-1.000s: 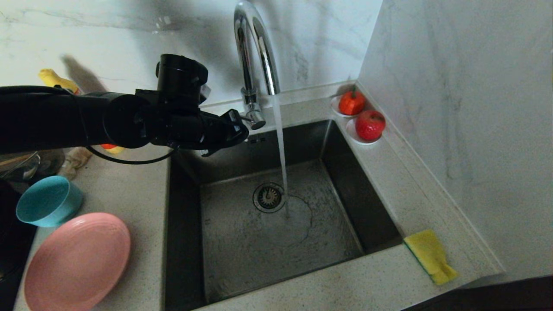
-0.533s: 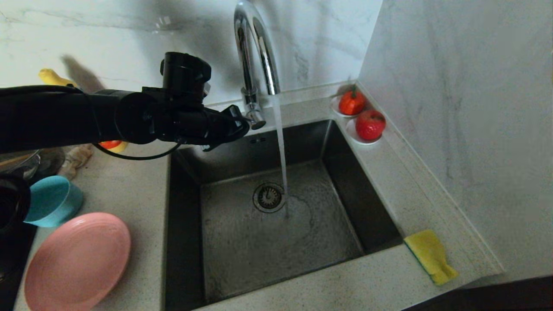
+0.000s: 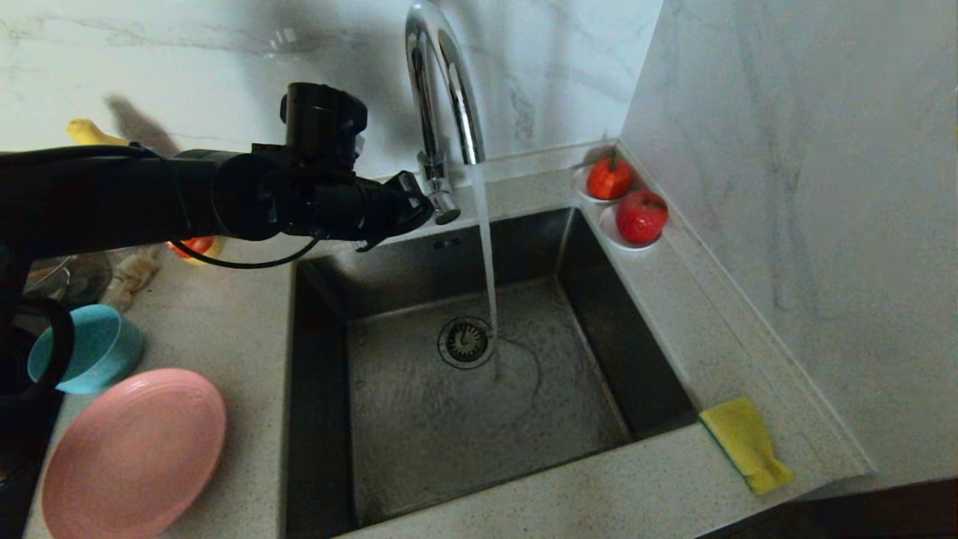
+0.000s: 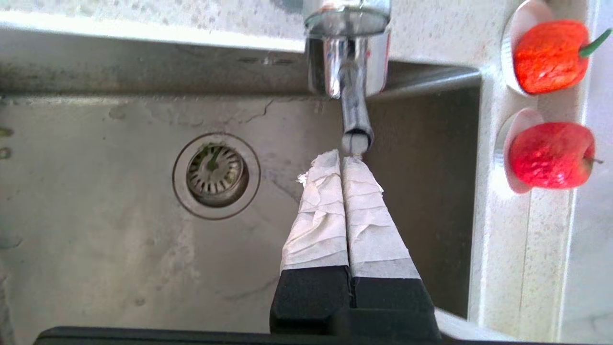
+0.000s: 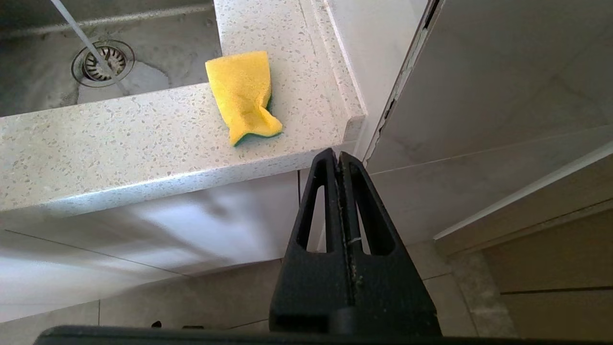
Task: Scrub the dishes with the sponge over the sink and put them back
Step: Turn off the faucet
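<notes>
Pressing our left pincer (image 4: 341,155) — tips together — against the tap (image 3: 438,112) lever, we are running water; right pincer (image 5: 339,155) closed, parked below the sponge (image 5: 243,96).

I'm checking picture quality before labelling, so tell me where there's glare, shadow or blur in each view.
Head view: bright streaks of glare on the chrome tap, the left arm's shadow on the marble wall, the sink dim. Left wrist view: the left gripper, shut, sharp; the tap lever beyond it slightly soft. Right wrist view: the sponge evenly lit, soft shadows under the counter edge, the right gripper shut.
</notes>
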Motion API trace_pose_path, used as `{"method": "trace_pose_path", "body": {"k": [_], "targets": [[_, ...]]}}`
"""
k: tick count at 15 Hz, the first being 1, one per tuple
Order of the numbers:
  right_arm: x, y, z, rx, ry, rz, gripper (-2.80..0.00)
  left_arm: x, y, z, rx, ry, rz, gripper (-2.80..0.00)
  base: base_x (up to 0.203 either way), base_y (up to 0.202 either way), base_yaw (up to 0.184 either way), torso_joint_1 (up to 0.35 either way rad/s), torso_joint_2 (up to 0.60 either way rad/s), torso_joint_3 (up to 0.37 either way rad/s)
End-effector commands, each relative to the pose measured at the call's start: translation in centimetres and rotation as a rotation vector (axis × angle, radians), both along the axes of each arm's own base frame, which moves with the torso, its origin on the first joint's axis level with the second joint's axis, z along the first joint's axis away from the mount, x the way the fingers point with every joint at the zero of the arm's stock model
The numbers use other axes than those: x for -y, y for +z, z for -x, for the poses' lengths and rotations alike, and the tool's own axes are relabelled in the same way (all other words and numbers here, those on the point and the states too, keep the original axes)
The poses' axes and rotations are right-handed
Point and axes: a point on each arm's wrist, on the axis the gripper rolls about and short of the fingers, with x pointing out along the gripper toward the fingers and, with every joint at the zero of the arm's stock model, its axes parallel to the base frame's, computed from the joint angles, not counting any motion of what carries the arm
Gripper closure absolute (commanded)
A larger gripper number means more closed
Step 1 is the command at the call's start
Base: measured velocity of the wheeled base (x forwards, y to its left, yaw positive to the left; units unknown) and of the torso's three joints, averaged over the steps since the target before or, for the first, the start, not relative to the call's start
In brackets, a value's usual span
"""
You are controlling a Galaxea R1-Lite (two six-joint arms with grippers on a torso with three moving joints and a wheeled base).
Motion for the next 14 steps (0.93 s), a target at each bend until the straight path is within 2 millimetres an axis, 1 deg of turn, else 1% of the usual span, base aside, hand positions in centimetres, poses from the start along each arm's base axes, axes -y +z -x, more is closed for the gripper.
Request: {"method": "trace_pose_path", "body": {"k": [1, 5, 10, 14], "targets": [[0.0, 0.0, 0.0, -0.001, 0.0, 0.0, 0.0, 0.2, -0.4, -0.8, -0.002, 0.004, 0.005, 0.0, 0.0, 0.0, 0.0, 0.0, 0.0, 0.0], [0.0, 0.0, 0.0, -0.001, 0.0, 0.0, 0.0, 0.1, -0.4, -1.9, 0.008, 0.018, 0.02, 0.0, 0.0, 0.0, 0.0, 0.0, 0.0, 0.0], [0.0, 0.0, 0.0, -0.001, 0.0, 0.0, 0.0, 0.3, -0.8, -2.5, 0.017, 0.015, 0.026, 0.0, 0.0, 0.0, 0.0, 0.0, 0.0, 0.0], [0.0, 0.0, 0.0, -0.001, 0.0, 0.0, 0.0, 0.2, -0.4, -2.7, 0.054, 0.02, 0.039, 0.0, 0.0, 0.0, 0.0, 0.0, 0.0, 0.0]]}}
